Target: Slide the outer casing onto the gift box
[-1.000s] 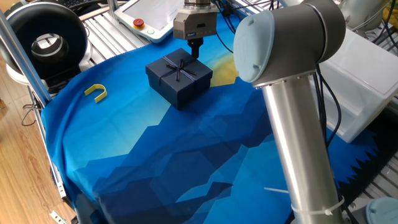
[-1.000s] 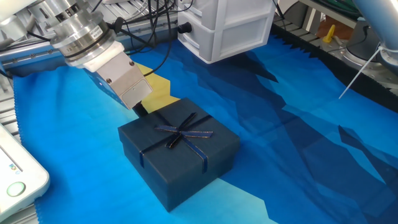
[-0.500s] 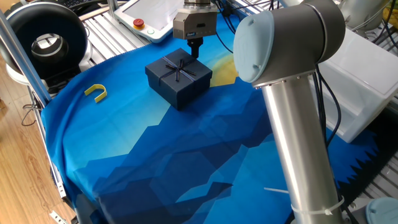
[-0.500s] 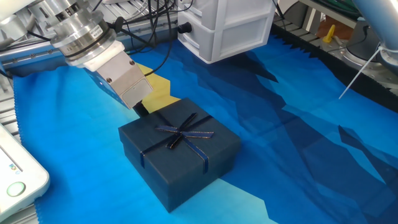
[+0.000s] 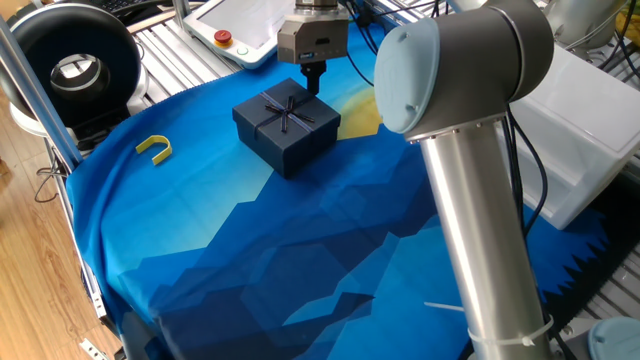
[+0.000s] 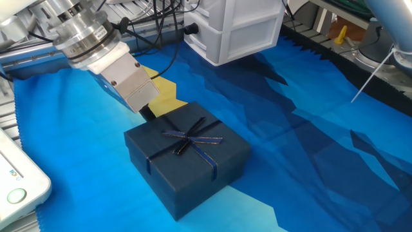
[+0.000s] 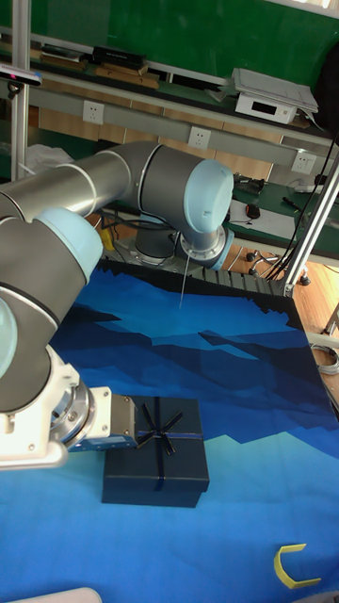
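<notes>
the outer casing (image 7: 156, 450) is sitting flat on the blue patterned cloth (image 7: 217, 377) covering the surface, toward the near left of the picture, its thin ribbon cross and small bow (image 7: 160, 435) showing on top. the end effector (image 7: 132, 423) is reaching in from the left and meeting the casing's left edge near the far corner; its fingers are lying too dark against the casing to tell how they are standing. the grey arm (image 7: 113, 188) is curving overhead from the left, with pale blue joint caps. a yellow u-shaped piece (image 7: 294, 566) is lying on the cloth at the near right, well apart from the casing.
</notes>
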Motion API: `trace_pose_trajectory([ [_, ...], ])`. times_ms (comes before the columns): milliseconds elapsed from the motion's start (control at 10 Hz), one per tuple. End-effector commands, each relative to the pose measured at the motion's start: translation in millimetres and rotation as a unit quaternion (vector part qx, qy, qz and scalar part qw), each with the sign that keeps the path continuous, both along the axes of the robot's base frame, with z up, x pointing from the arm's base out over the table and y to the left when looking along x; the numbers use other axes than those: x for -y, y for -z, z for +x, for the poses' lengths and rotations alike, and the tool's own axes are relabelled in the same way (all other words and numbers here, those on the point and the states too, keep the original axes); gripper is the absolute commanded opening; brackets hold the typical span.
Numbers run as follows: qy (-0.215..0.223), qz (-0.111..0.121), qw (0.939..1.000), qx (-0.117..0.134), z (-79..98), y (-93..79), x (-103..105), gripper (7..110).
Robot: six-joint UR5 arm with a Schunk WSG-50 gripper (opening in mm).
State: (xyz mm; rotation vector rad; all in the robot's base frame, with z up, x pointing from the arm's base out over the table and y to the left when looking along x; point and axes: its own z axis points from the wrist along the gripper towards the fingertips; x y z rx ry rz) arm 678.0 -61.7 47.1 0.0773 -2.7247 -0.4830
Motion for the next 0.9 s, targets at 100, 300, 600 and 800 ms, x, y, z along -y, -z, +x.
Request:
trace_pose_trajectory([
  [100, 0.004, 0.002, 1.0000, -0.002, -0.4, -0.8, -5, 7],
  [300, 0.002, -0.002, 1.0000, -0.001, -0.4, -0.4, -3, 7],
  [600, -0.018, -0.006, 0.9998, 0.009, 2.8, 4.1, 6, 7],
  [800, -0.034, -0.034, 0.9987, 0.013, 3.9, 9.8, 22, 7],
])
